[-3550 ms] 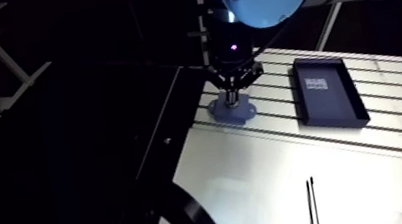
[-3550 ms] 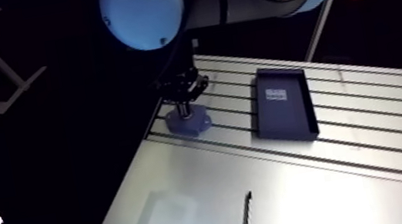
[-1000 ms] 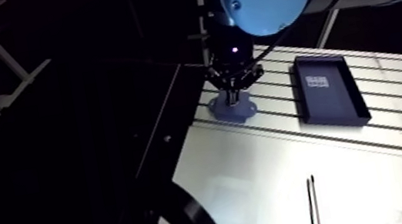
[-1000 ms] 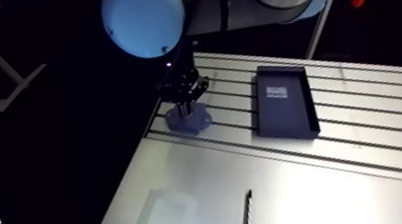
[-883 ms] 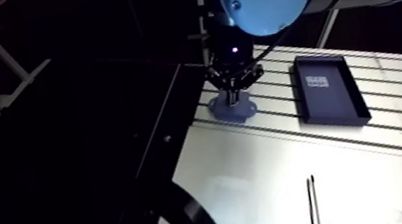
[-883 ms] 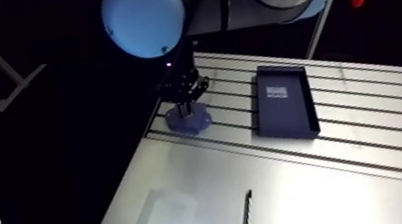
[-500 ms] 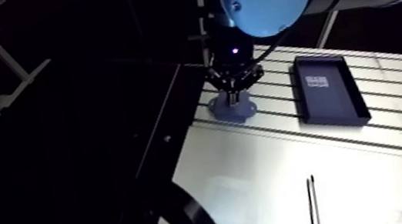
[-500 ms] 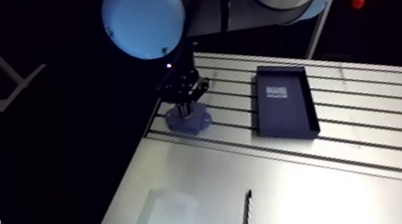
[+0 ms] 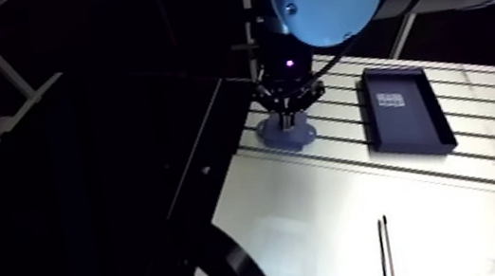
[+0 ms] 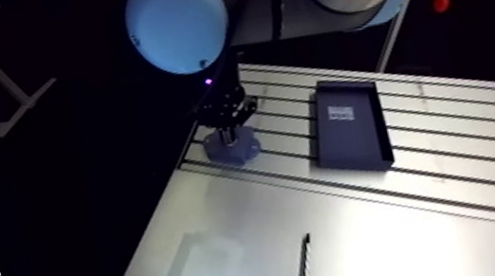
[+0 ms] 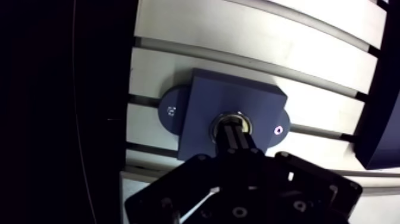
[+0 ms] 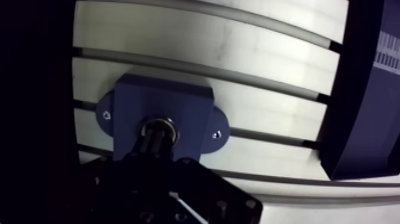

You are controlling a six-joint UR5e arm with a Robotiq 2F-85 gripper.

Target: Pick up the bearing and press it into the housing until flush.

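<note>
The gripper (image 11: 233, 132) has its fingers closed together, with the tips resting on the bearing (image 11: 218, 121) seated in the bore of the housing (image 11: 202, 101). Risk: off-centre pressure may cock the bearing and jam it proud. Flushness cannot be confirmed.

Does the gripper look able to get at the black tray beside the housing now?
Probably yes: the tray lies uncovered beside the housing, with nothing between it and the gripper, which is shut and resting on the bearing.
</note>
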